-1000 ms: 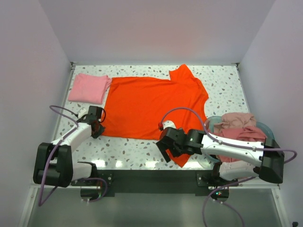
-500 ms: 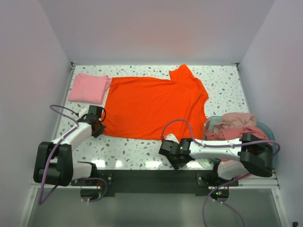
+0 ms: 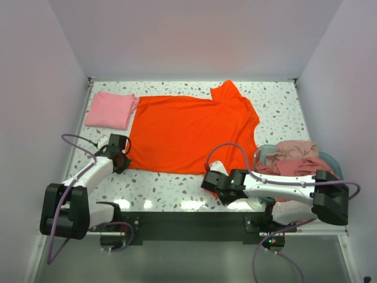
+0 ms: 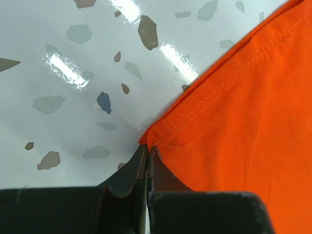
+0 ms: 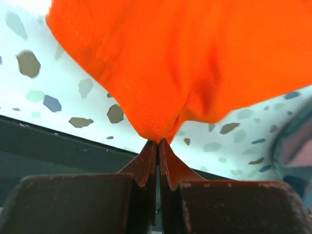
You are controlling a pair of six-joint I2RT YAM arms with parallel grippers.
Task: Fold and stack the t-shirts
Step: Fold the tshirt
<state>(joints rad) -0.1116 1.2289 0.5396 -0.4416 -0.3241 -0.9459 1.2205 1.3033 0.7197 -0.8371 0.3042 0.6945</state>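
The bright orange-red t-shirt lies spread flat across the middle of the table. My left gripper is shut on its near left corner, and in the left wrist view the gripper pinches the hemmed corner of the shirt. My right gripper is shut on the shirt's near right corner by the table's front edge. The right wrist view shows the gripper with that cloth bunched at its tips. A folded light pink t-shirt lies at the back left. Salmon-pink t-shirts are heaped at the right.
The round teal tub holding the salmon shirts stands at the near right, beside my right arm. White walls close in the table on three sides. The black front rail runs just below the right gripper.
My right gripper has closed from wide open onto the orange shirt's near right corner, and its arm has settled low at the front edge. The left gripper stays shut in place.
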